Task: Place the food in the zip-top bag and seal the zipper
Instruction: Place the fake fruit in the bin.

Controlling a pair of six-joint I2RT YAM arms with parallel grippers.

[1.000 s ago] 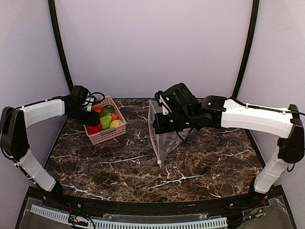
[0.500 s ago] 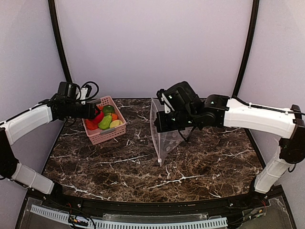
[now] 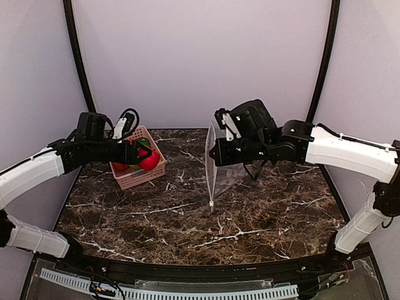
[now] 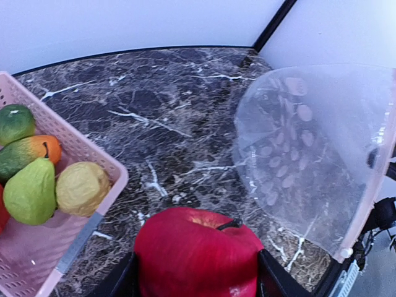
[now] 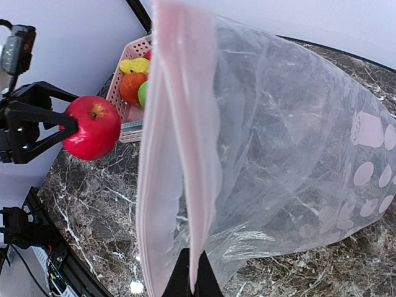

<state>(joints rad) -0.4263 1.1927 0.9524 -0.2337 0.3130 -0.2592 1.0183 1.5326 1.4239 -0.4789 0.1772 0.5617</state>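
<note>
Jaws of left gripper (image 3: 149, 160) around apple (image 4: 198, 253), apart from bag (image 3: 222, 172) edge

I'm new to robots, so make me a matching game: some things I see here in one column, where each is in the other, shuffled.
Column A
1. red apple
2. zip-top bag
3. green pear
4. pink basket

Column B
a. lying in the pink basket
b. clamped in the left gripper
c. hanging from the right gripper
d. standing on the marble table

Pairs: 1-b, 2-c, 3-a, 4-d
</note>
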